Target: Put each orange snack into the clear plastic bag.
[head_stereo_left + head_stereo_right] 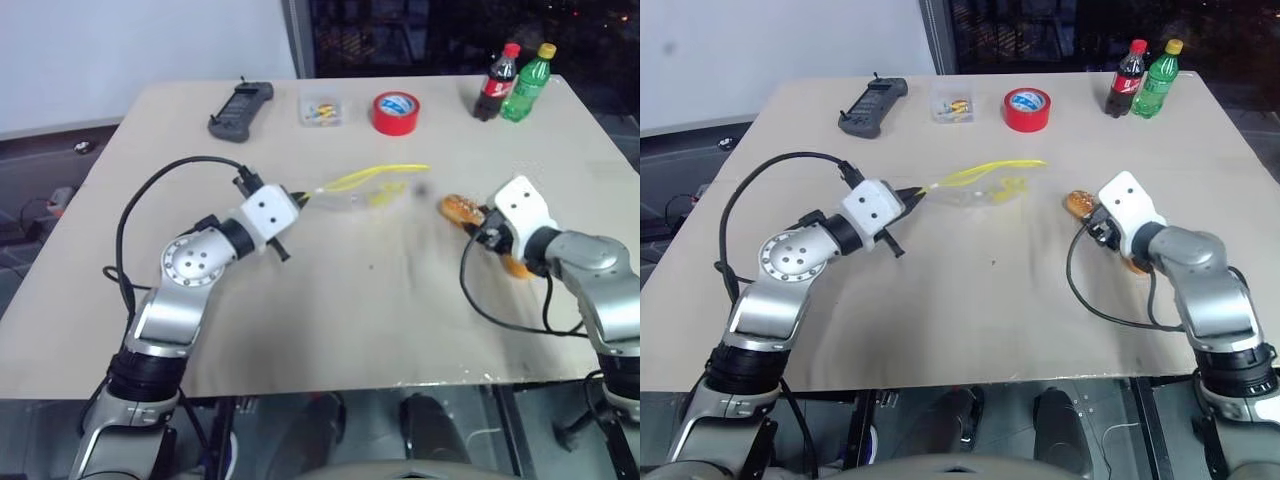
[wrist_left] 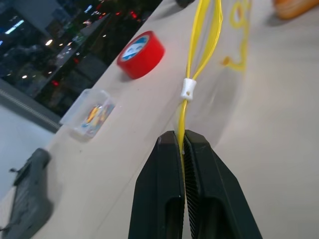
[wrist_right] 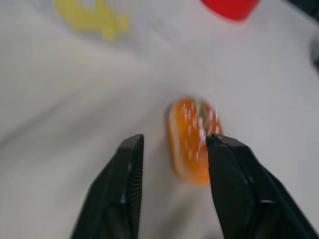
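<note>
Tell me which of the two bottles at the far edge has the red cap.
The dark cola bottle, on the side nearer the red tape roll. The green bottle beside it has a yellow cap.

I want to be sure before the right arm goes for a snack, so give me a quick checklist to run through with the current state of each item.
1. Left gripper shut on the yellow seal strip of the clear plastic bag: ok.
2. Bag mouth open wide enough for a snack: cannot tell; the strip bows apart a little past the white slider.
3. Right gripper open: ok.
4. Snack centred between the right fingers: not ok; it lies ahead, toward one finger.
5. Second snack within reach: ok; the right wrist partly hides it.
6. Table between snack and bag free of the red tape roll and bottles: ok.
</note>
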